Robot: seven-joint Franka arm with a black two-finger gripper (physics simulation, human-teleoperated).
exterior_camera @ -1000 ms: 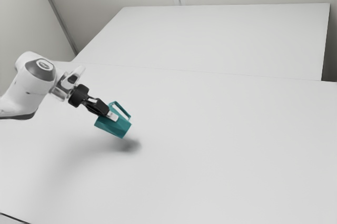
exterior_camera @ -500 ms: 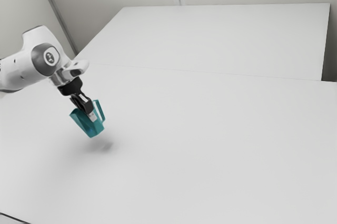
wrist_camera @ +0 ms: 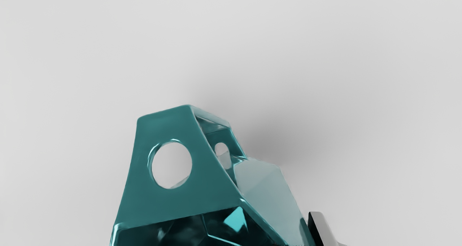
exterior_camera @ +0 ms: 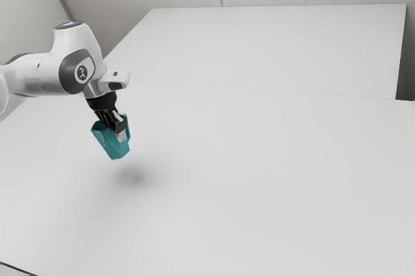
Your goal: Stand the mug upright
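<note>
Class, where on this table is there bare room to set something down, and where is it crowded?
The white tabletop is bare between the soft grey shadow and the exterior view's right edge, up to the thin seam; also from the shadow to the bottom edge. Crowded: the exterior view's left, where the black two-finger hand holds the faceted teal mug aloft.

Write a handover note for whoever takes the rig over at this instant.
End effector: closed on the mug, holding it in the air.
Mug: above the table, its shadow beneath; tilted, mouth up and toward the exterior view's left.
Done: mug gripped and off the table.
Left: level it, lower it onto its base, release, back away. I'd check the tilt before letting go, as it could tip.
</note>
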